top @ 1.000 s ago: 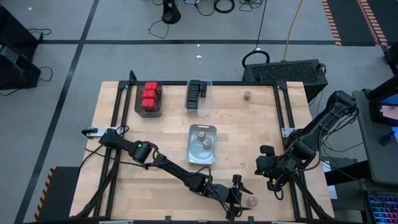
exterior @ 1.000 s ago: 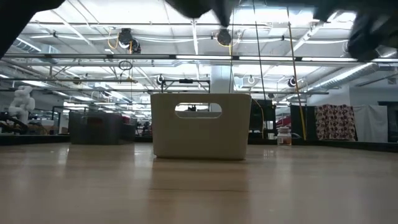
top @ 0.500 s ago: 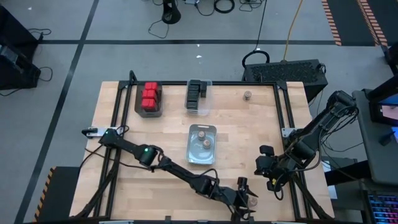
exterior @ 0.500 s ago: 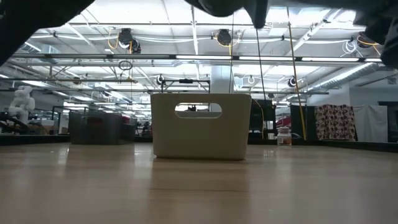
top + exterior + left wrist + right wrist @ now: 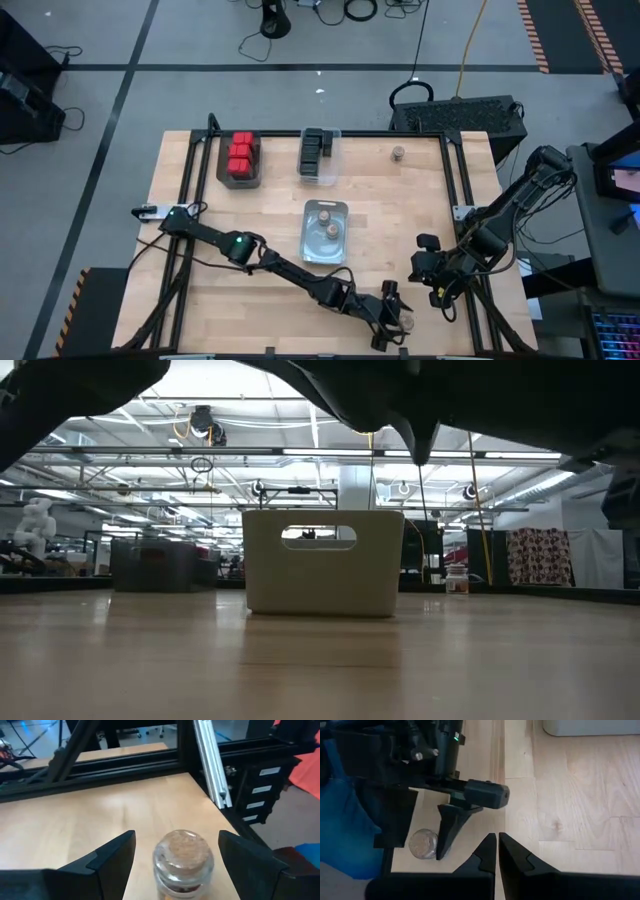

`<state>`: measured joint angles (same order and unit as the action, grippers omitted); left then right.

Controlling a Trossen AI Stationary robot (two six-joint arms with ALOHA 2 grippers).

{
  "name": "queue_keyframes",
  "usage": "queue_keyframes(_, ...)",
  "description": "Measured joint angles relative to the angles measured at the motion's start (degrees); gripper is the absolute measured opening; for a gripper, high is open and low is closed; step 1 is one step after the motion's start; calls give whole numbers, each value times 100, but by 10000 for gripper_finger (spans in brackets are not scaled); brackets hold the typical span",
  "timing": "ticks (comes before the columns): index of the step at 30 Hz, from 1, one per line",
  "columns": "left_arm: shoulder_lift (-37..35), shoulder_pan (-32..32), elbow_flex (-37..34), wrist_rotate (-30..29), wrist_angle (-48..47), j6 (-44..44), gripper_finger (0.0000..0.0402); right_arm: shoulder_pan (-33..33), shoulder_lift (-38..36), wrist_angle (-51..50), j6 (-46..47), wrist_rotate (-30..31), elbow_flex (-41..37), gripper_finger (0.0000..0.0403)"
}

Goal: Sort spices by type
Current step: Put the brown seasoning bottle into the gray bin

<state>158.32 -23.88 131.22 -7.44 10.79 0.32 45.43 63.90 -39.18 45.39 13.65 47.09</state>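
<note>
Left wrist view is showing a round jar [image 5: 183,857] with a brownish cork top standing upright on the worktop [image 5: 95,815], between the two spread fingers [image 5: 112,857] of the left gripper [image 5: 180,857]; neither finger is touching the glass yet. From above, that jar [image 5: 407,323] is sitting at the near edge of the worktop, right of centre, with the left gripper [image 5: 393,315] reaching in around it from the left.

Judging by this, the step in hand is the pick-up of a stray jar. Two like jars [image 5: 325,226] are already lying in the tin [image 5: 310,245] at mid-worktop, red boxes [image 5: 240,155] are filling a far-left tray and black boxes [image 5: 315,150] the tray beside it. One more jar [image 5: 398,153] is waiting far right.

Next, the fingers are needing to close squarely on the jar's body, below the cork, then lift it clear before carrying it to the tin. The jar is close to the worktop's edge, so a skewed squeeze could knock it off.

The right gripper [image 5: 428,268] is waiting at the near right, fingers [image 5: 487,855] pressed together on nothing.
</note>
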Motion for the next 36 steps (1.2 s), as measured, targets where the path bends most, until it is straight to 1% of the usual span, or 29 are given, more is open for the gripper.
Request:
queue_keyframes(11, 2, 37, 0, 15, -24, -15, 290, 0, 0, 7, -22, 4, 0, 0)
queue_keyframes(14, 18, 50, 0, 26, -99, -148, 290, 0, 0, 9, -22, 4, 0, 0)
queue_keyframes(18, 101, 64, -2, 142, -71, -155, 290, 0, 0, 12, -25, 4, 0, 0)
queue_keyframes(36, 170, 77, -4, 144, 83, -156, 290, 0, -2, 40, -110, 4, 2, 0)
